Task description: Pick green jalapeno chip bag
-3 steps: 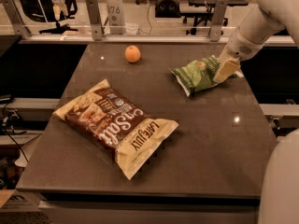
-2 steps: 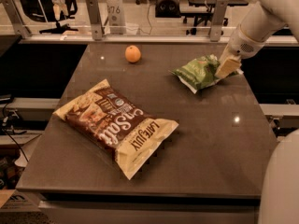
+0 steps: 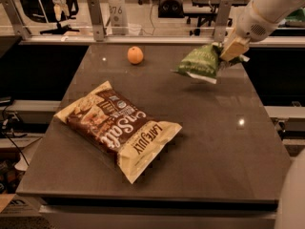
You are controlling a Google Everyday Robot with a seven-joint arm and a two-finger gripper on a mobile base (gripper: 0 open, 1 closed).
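Observation:
The green jalapeno chip bag (image 3: 202, 62) hangs in the air above the far right part of the dark table (image 3: 214, 142), with its shadow on the tabletop below it. My gripper (image 3: 230, 50) is shut on the bag's right end and holds it clear of the surface. The white arm comes in from the upper right.
A large brown and cream "Late July" bag (image 3: 116, 128) lies at the table's centre left. An orange (image 3: 135, 55) sits near the far edge. A metal rail with posts (image 3: 95, 18) runs behind the table. The robot's white body (image 3: 293, 199) fills the lower right corner.
The green bag has risen off the tabletop with my gripper; before it lay on the surface at the far right. The other bag and the orange have not moved.

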